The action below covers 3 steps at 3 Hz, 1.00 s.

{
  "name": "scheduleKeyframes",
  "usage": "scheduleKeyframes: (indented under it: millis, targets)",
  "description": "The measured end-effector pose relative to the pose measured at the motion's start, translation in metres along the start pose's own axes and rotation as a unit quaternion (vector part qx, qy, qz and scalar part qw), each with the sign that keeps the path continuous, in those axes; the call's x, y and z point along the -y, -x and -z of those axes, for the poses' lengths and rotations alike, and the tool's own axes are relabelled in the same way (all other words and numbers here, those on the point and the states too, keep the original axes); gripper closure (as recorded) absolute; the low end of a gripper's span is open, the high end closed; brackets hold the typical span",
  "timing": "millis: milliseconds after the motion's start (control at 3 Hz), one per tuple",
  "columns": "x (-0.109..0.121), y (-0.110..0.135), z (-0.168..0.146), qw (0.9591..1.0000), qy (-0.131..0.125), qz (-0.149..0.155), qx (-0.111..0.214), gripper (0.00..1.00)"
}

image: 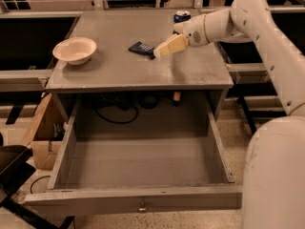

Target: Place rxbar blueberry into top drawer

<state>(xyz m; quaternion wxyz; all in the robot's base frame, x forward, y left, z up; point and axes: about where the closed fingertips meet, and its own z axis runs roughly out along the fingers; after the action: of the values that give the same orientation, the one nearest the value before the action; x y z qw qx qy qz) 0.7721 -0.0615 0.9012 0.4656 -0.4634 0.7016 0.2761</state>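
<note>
Hand [158, 52] over tabletop [119, 68], tip just beside rxbar blueberry [140, 47] (grip width: cannot tell); top drawer [143, 197] stands open.

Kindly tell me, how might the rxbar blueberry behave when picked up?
The rxbar blueberry, lying flat on the tabletop beside the claw, looks thin, so probably light. Its wrapper may be slippery; it should not roll.
</note>
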Motion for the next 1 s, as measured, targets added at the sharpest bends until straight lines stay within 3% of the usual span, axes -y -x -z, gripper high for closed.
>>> scheduleKeyframes:
  millis: [333,667,1000]
  targets:
    - [-0.008,0.015,-0.036,0.9993,0.031,0.01,0.018,0.0]
    - [-0.004,0.016,-0.067,0.9989,0.039,0.02,0.014,0.0]
    - [0.008,0.012,-0.09,0.9991,0.022,0.032,-0.018,0.0]
